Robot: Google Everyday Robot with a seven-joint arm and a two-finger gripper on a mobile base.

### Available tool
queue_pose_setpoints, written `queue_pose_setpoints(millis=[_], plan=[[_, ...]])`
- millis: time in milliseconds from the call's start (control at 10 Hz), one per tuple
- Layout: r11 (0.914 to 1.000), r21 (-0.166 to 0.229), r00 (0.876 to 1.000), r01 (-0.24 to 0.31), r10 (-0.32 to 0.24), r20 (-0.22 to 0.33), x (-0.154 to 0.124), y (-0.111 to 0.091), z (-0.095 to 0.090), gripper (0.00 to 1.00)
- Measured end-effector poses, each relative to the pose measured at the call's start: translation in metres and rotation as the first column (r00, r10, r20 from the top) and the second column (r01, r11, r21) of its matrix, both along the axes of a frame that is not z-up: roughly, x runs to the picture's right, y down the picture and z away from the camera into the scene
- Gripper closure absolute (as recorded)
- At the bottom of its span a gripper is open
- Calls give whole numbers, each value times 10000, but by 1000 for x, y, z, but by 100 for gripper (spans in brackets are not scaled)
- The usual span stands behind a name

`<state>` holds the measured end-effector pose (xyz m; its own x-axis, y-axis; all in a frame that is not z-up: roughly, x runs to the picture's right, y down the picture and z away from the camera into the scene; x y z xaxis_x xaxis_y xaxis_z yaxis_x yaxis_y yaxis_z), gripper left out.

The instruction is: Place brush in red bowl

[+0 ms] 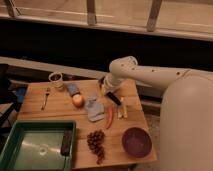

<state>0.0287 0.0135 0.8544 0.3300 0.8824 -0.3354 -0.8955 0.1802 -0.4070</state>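
My gripper (111, 93) hangs from the white arm over the back middle of the wooden table (55, 112). It is shut on the brush (115, 99), a dark slim piece that sticks out below it, slanting down to the right just above the table. The red bowl does not show. The spot where it stood is covered by my wrist and gripper.
A fork (46, 97), a white cup (56, 78), an apple (77, 101), a blue cloth (93, 110), a carrot (110, 118), pale yellow pieces (122, 110), grapes (96, 142) and a maroon bowl (136, 141) lie around. A green tray (30, 150) at the front left holds a dark block (66, 141).
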Motion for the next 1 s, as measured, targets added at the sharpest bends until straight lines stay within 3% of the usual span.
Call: queue_pose_setpoints(millis=[300,400,700,1000], plan=[[9983,-357,9987,-456,448,-226,15,8,17,81],[9969,-489,9977,-616,600,-324,19,12,23,77],[9948,-696,9966,-745,717,-417,21,14,30,49],[9964,-566,9975,-637,619,-328,13,1,30,21]])
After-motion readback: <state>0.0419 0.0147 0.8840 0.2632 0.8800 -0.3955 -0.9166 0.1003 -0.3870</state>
